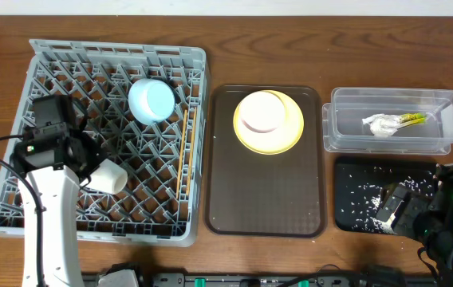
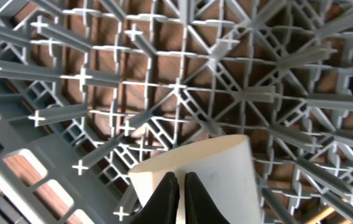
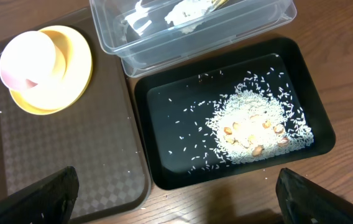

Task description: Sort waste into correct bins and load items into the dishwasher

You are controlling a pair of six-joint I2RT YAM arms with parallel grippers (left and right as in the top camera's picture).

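Left pincer clenched in the rack; right pincer released.
Overhead: at left, the rack holds one blue bowl, one cream bowl and two chopsticks; one brown tray bears one yellow plate. Left wrist: clenched tips over the cream bowl. Right wrist: one black tray of crumbs, one clear tub beyond.

The rack stands at the left of the tabletop, with the serving tray just right of it. At the right the tub sits behind the shallow tray.

- **In the rack:** big bowl at the back, small bowl front left, chopsticks along the right side.
- **On the serving tray:** plate at the back, third bowl on it.
- **In the tub:** napkin and wrapper.
- **In the shallow tray:** crumbs.
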